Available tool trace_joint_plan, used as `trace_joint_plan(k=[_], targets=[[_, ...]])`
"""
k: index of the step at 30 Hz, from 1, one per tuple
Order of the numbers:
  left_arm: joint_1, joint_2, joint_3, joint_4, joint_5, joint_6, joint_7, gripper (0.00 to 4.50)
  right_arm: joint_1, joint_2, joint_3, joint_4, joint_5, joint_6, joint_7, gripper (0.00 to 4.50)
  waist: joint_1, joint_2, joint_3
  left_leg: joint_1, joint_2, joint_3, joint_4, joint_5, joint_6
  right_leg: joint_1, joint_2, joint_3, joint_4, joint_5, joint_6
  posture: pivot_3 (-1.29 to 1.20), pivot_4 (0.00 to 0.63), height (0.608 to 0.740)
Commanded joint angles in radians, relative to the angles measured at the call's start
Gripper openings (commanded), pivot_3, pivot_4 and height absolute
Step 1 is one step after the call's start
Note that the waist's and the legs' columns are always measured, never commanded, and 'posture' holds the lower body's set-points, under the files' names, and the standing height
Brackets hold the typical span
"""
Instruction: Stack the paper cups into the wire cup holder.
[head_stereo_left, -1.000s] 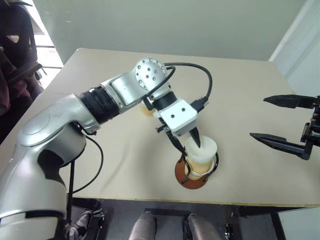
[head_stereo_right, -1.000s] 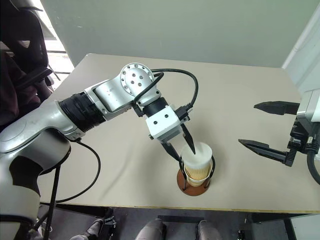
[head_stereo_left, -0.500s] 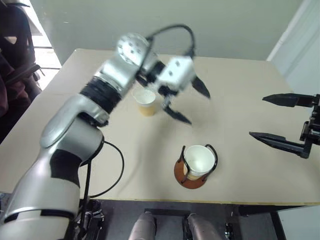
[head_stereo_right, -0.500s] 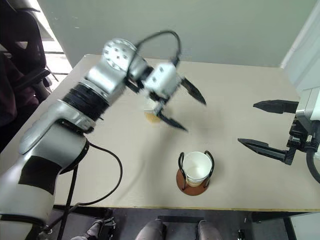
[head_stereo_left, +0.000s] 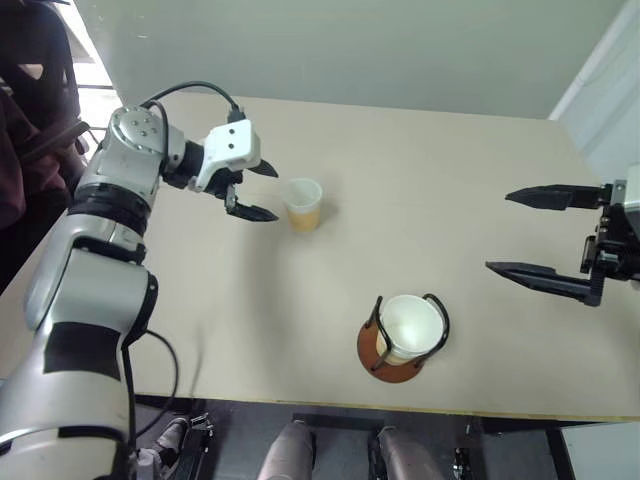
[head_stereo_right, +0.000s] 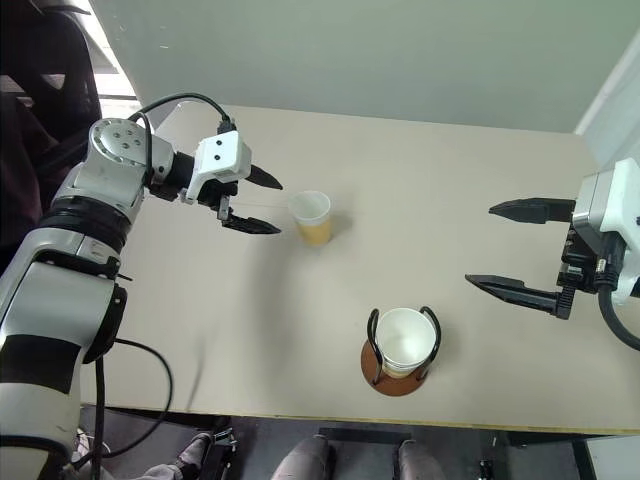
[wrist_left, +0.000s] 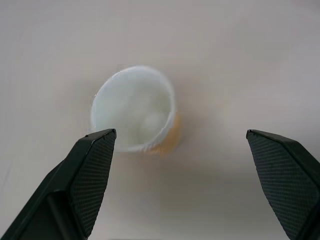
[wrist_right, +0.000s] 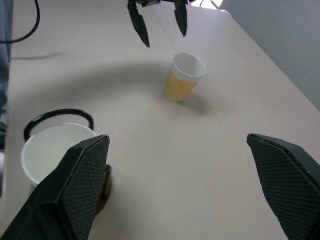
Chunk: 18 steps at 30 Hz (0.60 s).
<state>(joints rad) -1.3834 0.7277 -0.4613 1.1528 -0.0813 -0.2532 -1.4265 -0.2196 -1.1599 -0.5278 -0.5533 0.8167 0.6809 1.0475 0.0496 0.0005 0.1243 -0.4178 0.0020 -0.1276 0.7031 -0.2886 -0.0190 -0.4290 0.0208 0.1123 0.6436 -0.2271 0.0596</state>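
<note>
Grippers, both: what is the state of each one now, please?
Left gripper: jaws open, holding nothing, beside the loose paper cup.
Right gripper: jaws open, holding nothing.

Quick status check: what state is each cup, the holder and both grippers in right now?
Loose paper cup: upright on the table, empty, ungripped.
Cup in holder: seated upright, mouth open.
Wire cup holder: upright on the table, loaded.
Left gripper: open, empty, beside the loose cup, not touching.
Right gripper: open, empty, away from both cups.
</note>
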Motion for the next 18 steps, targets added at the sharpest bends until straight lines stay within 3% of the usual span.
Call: trace_joint_plan(k=[1, 10, 18], targets=[[-0.013, -0.024, 0.055, 0.029, 0.054, 0.001, 0.038, 4.47, -0.020, -0.015, -0.004, -0.006, -0.010, -0.021, 0.000, 4.50, 0.000, 0.000, 0.000, 0.000, -0.002, 0.001, 0.000, 0.000, 0.001, 0.000, -0.001, 0.000, 0.000, -0.001, 0.001, 0.00, 0.150, 0.740], [-0.026, -0.119, 0.147, 0.093, 0.124, 0.014, 0.081, 4.47, 0.004, -0.024, -0.044, -0.023, -0.003, 0.003, 0.003, 4.50, -0.001, 0.000, 0.000, -0.002, -0.007, 0.004, 0.000, 0.001, 0.005, 0.000, -0.009, 0.002, 0.000, -0.002, 0.008, 0.00, 0.150, 0.740], [-0.019, -0.189, 0.142, 0.121, 0.231, 0.005, 0.158, 4.47, 0.020, -0.024, -0.074, -0.042, 0.004, 0.028, -0.003, 4.50, -0.003, 0.000, 0.000, -0.002, -0.006, 0.004, 0.002, 0.001, 0.006, 0.000, -0.010, 0.003, 0.001, -0.002, 0.009, 0.00, 0.150, 0.740]])
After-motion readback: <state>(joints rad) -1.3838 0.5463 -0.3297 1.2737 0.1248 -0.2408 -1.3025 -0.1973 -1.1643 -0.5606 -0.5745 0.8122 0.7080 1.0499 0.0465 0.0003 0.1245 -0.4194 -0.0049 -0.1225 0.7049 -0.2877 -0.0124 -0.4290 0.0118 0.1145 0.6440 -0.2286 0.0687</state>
